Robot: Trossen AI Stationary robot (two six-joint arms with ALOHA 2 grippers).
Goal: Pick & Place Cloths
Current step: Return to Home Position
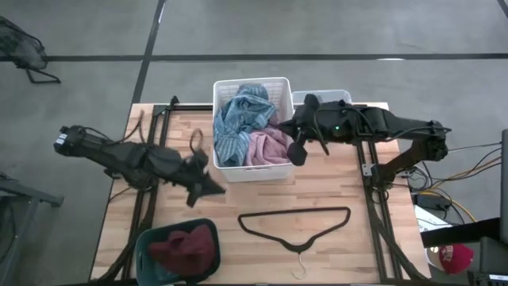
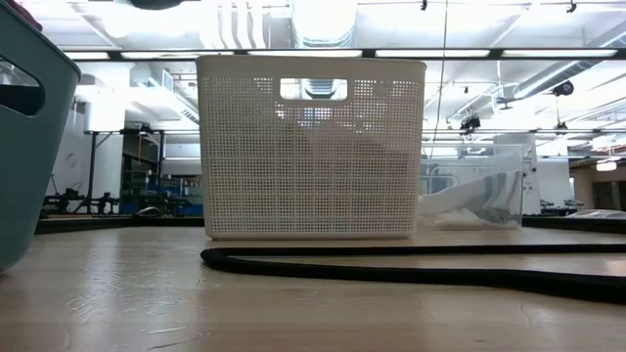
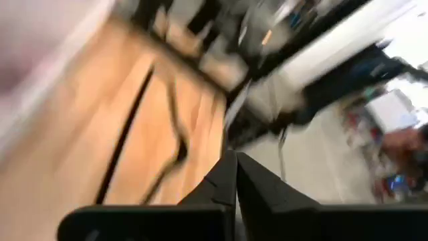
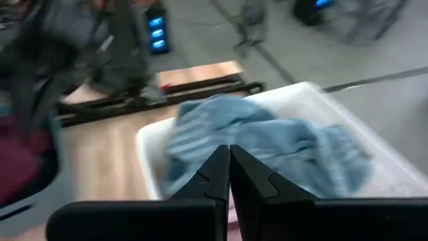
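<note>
A white basket (image 1: 252, 171) stands at the table's far middle, with a blue-grey cloth (image 1: 240, 119) and a pink cloth (image 1: 268, 148) lying in it. The low view shows the basket's perforated wall (image 2: 311, 147). A maroon cloth (image 1: 187, 246) lies in a teal bin (image 1: 151, 242) at the near left. My left gripper (image 1: 217, 189) is shut on nothing, over bare wood between basket and bin; its wrist view shows the fingertips together (image 3: 235, 162). My right gripper (image 1: 286, 127) hangs shut over the basket's right rim, its fingertips (image 4: 229, 152) closed above the blue-grey cloth (image 4: 267, 144).
A thin black clothes hanger (image 1: 298, 222) lies flat on the wood in front of the basket and also crosses the low view (image 2: 411, 266). A clear container (image 1: 332, 97) with pale cloth (image 2: 484, 196) stands right of the basket. The teal bin's wall (image 2: 29, 137) fills the low view's left.
</note>
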